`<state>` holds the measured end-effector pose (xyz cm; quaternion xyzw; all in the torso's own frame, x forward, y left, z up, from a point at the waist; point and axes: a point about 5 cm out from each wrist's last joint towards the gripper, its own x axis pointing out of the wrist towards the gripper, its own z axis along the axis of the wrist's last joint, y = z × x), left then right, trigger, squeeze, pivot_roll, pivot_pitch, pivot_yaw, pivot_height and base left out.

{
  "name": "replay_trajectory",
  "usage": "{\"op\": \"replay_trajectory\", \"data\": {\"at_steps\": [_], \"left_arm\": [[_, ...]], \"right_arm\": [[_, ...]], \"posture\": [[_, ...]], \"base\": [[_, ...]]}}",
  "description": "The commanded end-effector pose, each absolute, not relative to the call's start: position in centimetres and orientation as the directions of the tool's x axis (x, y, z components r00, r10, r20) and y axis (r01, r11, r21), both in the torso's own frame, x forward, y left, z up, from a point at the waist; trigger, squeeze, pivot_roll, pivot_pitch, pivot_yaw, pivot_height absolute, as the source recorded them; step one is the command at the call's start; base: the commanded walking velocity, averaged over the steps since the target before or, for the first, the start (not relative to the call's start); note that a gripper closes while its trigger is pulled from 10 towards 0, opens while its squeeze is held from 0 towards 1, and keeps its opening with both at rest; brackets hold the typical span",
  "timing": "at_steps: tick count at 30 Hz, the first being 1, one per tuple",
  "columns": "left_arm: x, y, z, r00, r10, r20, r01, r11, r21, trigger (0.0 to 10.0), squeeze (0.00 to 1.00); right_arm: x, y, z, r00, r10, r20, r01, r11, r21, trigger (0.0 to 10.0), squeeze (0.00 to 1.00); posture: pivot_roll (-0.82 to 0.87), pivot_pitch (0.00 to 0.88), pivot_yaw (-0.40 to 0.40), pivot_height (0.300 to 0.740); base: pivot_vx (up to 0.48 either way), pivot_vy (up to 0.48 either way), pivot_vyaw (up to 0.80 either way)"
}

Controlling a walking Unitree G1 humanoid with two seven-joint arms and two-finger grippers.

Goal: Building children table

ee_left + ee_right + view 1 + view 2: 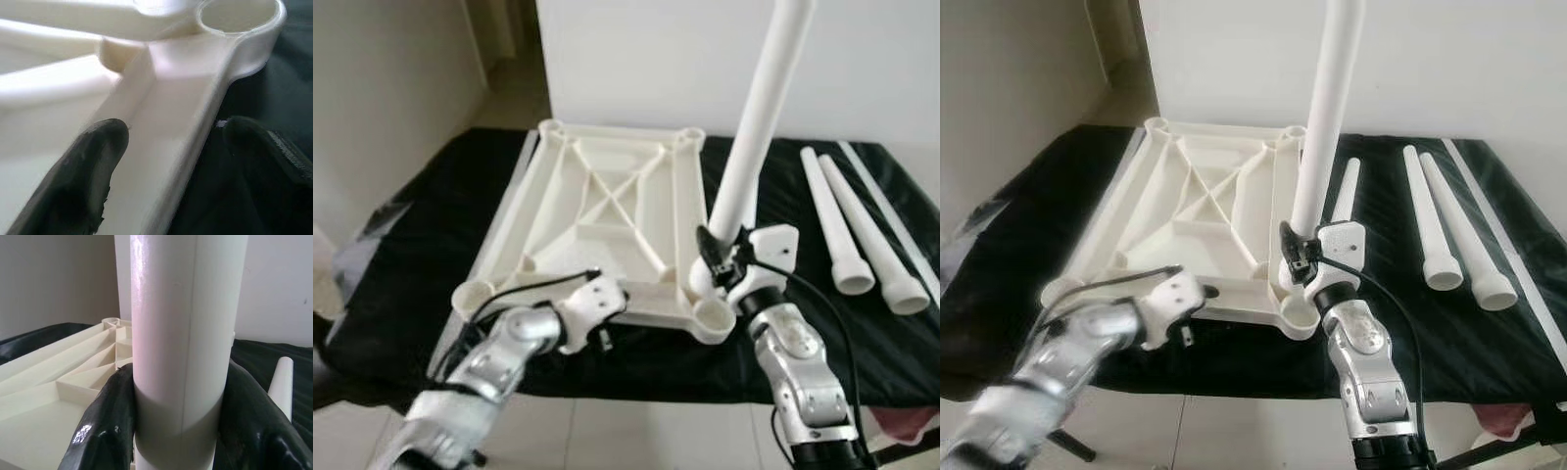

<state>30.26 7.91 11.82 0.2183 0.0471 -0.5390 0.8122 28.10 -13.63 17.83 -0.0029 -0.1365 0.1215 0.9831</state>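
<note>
A plain room in a home is indicated: bare white walls (685, 59), a pale tiled floor (607, 431), and a surface draped in black cloth (421, 255), on which white plastic furniture parts (862, 225) are laid out.

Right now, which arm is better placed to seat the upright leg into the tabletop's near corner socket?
Right. The right gripper is shut on the upright leg, just above the near corner socket. The left gripper straddles the near rim of the upside-down tabletop, likely steadying it.
</note>
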Motion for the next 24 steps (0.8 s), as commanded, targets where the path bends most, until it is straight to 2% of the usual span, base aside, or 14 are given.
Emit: {"op": "replay_trajectory", "data": {"at_steps": [1, 5, 9, 14, 24], "left_arm": [[31.7, 8.2, 12.4, 0.565, -0.785, -0.254, 0.807, 0.461, 0.369, 10.0, 0.00], [32.6, 7.5, 13.0, 0.604, -0.770, -0.206, 0.774, 0.505, 0.381, 10.0, 0.00], [32.8, 7.2, 13.3, 0.608, -0.772, -0.186, 0.768, 0.512, 0.386, 10.0, 0.00], [32.2, 7.7, 13.7, 0.528, -0.832, -0.172, 0.817, 0.442, 0.370, 10.0, 0.00], [30.5, 9.6, 14.7, 0.440, -0.885, -0.150, 0.875, 0.385, 0.294, 10.0, 0.00]], "right_arm": [[28.2, -13.8, 18.2, 0.930, 0.228, 0.288, -0.225, 0.973, -0.043, 10.0, 0.00], [28.1, -13.9, 18.3, 0.930, 0.221, 0.292, -0.219, 0.975, -0.040, 10.0, 0.00], [28.1, -13.9, 18.3, 0.931, 0.217, 0.294, -0.215, 0.976, -0.038, 10.0, 0.00], [27.8, -14.0, 18.2, 0.931, 0.209, 0.299, -0.209, 0.977, -0.030, 10.0, 0.00], [27.2, -14.2, 18.0, 0.930, 0.214, 0.299, -0.213, 0.976, -0.037, 10.0, 0.00]], "posture": [[0.01, 0.000, 0.007, 0.740], [0.00, 0.000, 0.010, 0.740], [0.00, 0.000, 0.012, 0.740], [0.00, 0.000, 0.015, 0.740], [0.02, 0.000, 0.009, 0.740]], "base": [[0.000, 0.000, 0.00], [0.000, 0.000, 0.00], [0.000, 0.000, 0.00], [0.000, 0.000, 0.00], [0.000, 0.000, 0.00]]}}
